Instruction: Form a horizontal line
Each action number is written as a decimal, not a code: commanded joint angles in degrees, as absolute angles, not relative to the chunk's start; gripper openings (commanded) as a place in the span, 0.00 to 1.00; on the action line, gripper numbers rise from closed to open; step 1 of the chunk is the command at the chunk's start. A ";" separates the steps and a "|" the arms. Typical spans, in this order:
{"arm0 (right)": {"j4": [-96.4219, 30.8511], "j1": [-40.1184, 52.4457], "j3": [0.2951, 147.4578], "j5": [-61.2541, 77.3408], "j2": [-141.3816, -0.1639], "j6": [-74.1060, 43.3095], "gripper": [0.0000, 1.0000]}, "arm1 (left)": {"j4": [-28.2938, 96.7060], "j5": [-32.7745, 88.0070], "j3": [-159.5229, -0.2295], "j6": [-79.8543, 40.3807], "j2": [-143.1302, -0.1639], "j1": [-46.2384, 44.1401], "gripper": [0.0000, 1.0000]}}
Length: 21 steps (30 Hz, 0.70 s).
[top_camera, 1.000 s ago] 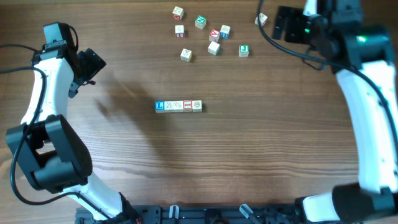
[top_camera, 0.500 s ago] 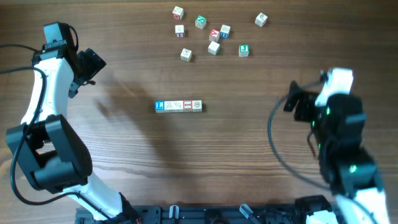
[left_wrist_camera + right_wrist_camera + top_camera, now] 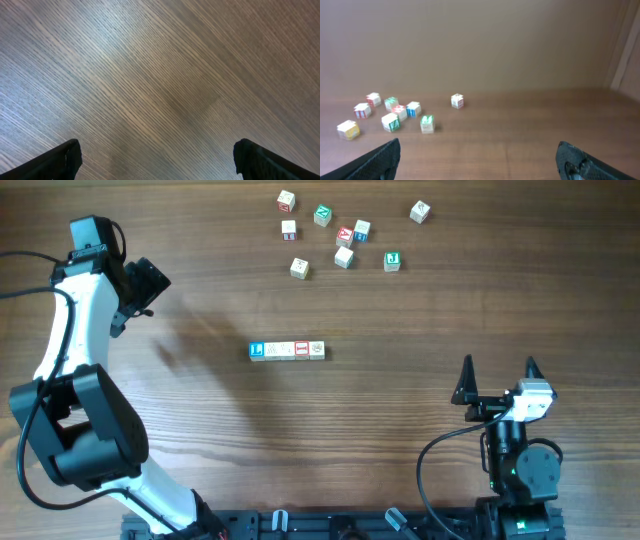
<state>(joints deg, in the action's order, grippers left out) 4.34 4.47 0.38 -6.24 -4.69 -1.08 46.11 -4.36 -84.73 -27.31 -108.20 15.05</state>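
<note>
1. Overhead: a short straight row of five tiny wooden letter cubes [image 3: 287,350] is seen left of frame centre on the brown wood-grain table [image 3: 400,310]. The cubes are set edge to edge, with the blue "L" face at the left end and the red face fourth. The row is shown in this view only.
2. Loose wooden cubes [image 3: 340,230] with green and red faces are scattered at top centre, well apart from the row. A lone cube [image 3: 420,212] is seen at upper right.
3. The left gripper [image 3: 148,285] is placed at upper left. In its wrist view the left gripper [image 3: 156,162] is seen spread wide and empty over bare grain.
4. The right gripper [image 3: 498,372] is placed at lower right, jaws apart and empty. In its wrist view the right gripper [image 3: 479,159] is pointed at the loose wooden cubes [image 3: 395,112], seen from the side at left-middle, with the lone cube [image 3: 457,101] apart to their right.
</note>
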 commanded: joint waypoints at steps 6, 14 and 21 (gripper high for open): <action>0.16 2.28 0.30 1.56 -2.02 5.43 1.00 | 45.93 -4.32 -85.19 -27.44 -107.57 15.00 1.00; 0.16 2.28 0.30 1.56 -2.02 5.43 1.00 | 45.93 -4.32 -85.19 -27.44 -107.57 15.03 1.00; 0.14 2.28 0.30 1.58 -2.02 5.41 1.00 | 45.93 -4.32 -85.19 -27.44 -107.57 15.00 1.00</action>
<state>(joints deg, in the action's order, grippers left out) 0.14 2.57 0.36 0.45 -2.92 4.64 46.09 -4.38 -84.73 -27.31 -108.20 15.05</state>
